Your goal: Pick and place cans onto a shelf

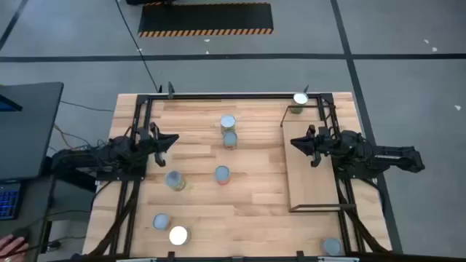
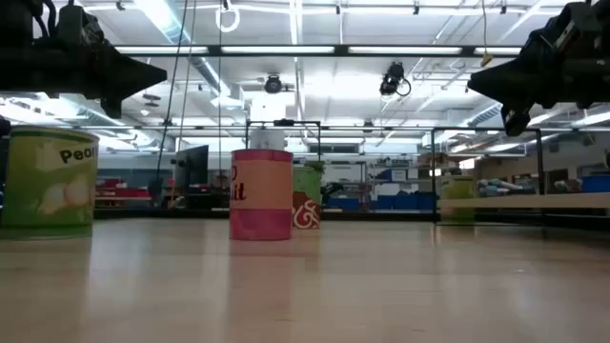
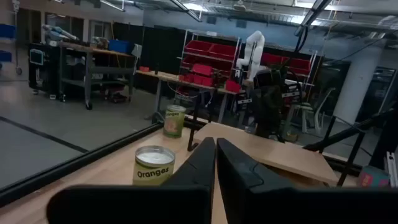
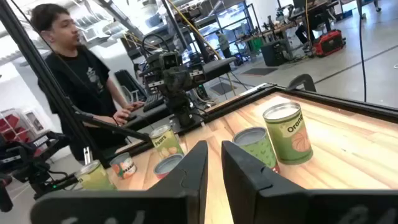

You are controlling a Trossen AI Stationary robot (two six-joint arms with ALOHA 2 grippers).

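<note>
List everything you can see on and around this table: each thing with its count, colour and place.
cans: eight, silver or white tops, coloured labels; six across the tabletop's left and middle, one at its near right edge, one at the shelf's far corner
shelf: one, light wood, black frame; table's right side
table: one, butcher-block wood
person: one, black shirt; beyond the table's left side
left gripper: dark, shut; above the table's left
right gripper: dark; above the shelf's left edge

Low across the tabletop (image 2: 315, 286) — a green can (image 2: 50, 183) looms near left, an orange-pink can (image 2: 261, 194) stands mid-table with another can (image 2: 307, 197) just behind, both dark grippers raised at the top corners.
</note>
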